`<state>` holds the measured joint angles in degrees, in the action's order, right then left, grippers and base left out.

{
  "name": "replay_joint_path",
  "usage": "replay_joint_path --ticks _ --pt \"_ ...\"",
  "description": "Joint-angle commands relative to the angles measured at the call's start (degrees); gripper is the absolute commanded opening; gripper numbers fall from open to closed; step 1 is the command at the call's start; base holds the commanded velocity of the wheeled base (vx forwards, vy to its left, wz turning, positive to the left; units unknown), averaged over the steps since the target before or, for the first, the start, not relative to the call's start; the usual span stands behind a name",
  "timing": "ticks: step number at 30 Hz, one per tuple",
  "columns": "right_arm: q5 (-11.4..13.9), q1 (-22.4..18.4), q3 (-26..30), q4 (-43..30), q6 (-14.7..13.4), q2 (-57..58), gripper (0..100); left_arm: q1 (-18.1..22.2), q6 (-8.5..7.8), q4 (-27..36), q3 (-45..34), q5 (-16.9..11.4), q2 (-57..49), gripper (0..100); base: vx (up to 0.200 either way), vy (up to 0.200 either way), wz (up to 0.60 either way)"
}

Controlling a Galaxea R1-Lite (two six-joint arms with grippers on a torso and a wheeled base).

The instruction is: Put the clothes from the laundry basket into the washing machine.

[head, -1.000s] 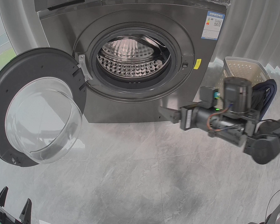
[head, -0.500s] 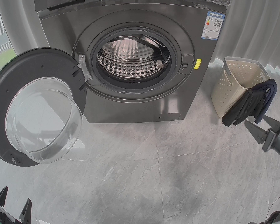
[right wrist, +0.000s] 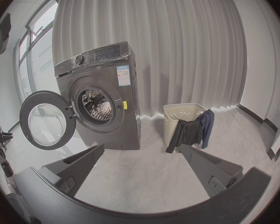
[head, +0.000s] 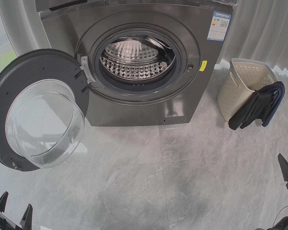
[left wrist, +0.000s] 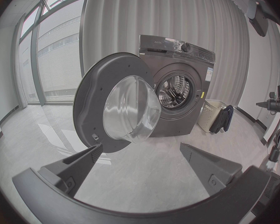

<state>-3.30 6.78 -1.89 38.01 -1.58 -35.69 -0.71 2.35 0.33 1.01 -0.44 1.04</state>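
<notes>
Washing machine [head: 134,64] dead ahead, round door [head: 38,109] swung wide to robot's left, steel drum [head: 136,59] showing through opening. Cream laundry basket [head: 243,80] on floor just right of machine, by curtain [head: 265,23]. Clothes: black garment [head: 249,110] and navy garment [head: 278,95] draped over basket's near rim, hanging down outside. Left tool [left wrist: 140,145] low at left, fingers spread apart. Right tool [right wrist: 141,146] low at right, fingers spread apart, well apart from basket.

The washing machine [head: 64,32] is dark metallic grey; its drum [head: 136,67] is shiny steel dotted with holes; the door [head: 9,80] has a dark grey rim around clear glass; the laundry basket [head: 235,93] is cream and perforated; the clothes [head: 256,107] are black and navy; the floor [head: 150,182] is pale marbled grey.
</notes>
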Motion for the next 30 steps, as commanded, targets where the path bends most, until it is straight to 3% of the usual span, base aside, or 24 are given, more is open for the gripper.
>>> replay_joint_path --ticks 1,7,10,15,30 --pt "0.6 -3.3 1.9 -12.4 0.1 17.5 100 0.0 0.11 0.0 -0.9 0.0 -0.9 100 0.0 0.0 0.0" --pt "0.6 -3.3 1.9 -29.7 0.3 30.7 100 0.0 0.11 0.0 -0.9 0.0 -0.9 100 0.0 0.0 0.0" --pt "1.5 -6.3 1.9 -35.0 0.6 34.4 100 0.0 0.11 0.0 -0.9 0.0 -0.9 100 0.0 0.0 0.0" --pt "1.8 -7.1 1.9 -38.4 1.0 35.7 100 0.0 0.11 0.0 -0.9 0.0 -0.9 100 0.0 0.0 0.0" --pt "2.4 -7.0 1.9 -37.9 2.1 35.7 100 0.0 0.37 0.0 -0.9 0.1 -0.9 100 0.0 0.0 0.0"
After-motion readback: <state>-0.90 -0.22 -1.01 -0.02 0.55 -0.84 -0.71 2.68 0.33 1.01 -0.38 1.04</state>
